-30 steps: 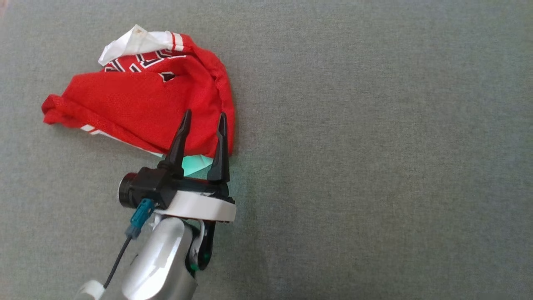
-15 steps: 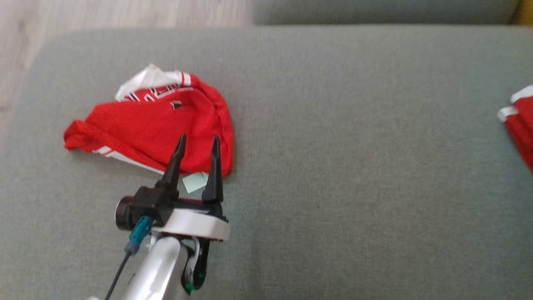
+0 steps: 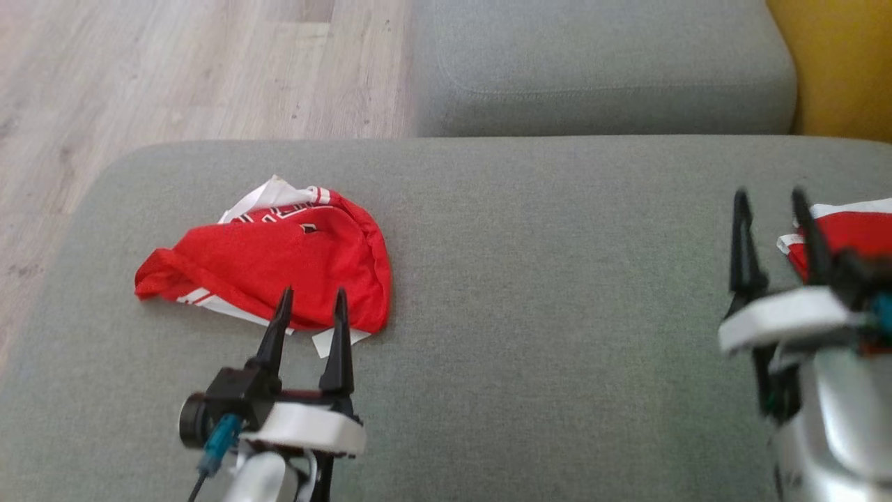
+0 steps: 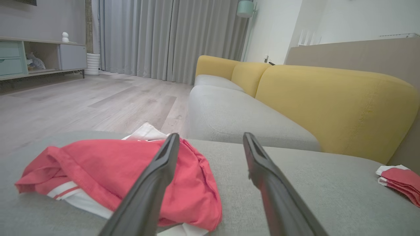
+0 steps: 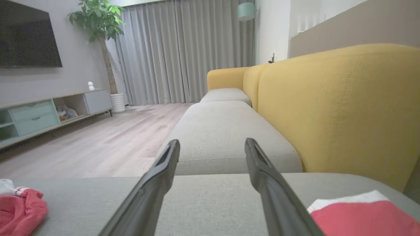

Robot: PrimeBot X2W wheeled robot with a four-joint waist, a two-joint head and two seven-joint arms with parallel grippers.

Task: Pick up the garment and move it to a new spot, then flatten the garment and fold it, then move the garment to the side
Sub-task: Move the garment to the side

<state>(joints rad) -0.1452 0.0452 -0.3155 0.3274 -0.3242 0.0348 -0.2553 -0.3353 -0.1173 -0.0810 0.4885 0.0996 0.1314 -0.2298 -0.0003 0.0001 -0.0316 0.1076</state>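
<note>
At the left of the head view the crumpled garment (image 3: 279, 261), red with white trim, lies on the grey cushion (image 3: 557, 314) in the same heap as a second ago. It sits lower in the frame only because the camera has lifted, which also brings the wooden floor (image 3: 174, 70) into the upper left. Just below the heap the left gripper (image 3: 311, 296) points at its near edge, jaws wide and holding nothing. Whether the tips touch the cloth I cannot tell.

At the right edge the right gripper (image 3: 769, 199) has come into the frame, also wide and empty, and a folded garment (image 3: 854, 237) lies just behind its fingers. I judge that this piece is already folded and set aside, so the crumpled one is next to pick up, and the left gripper is the nearer.

The left wrist view adds that the heap is thick and stands up from the cushion, with a white layer underneath. The right wrist view shows the folded garment lying flat at the lower right, not between the fingers, below the yellow backrest (image 5: 328, 108).
</note>
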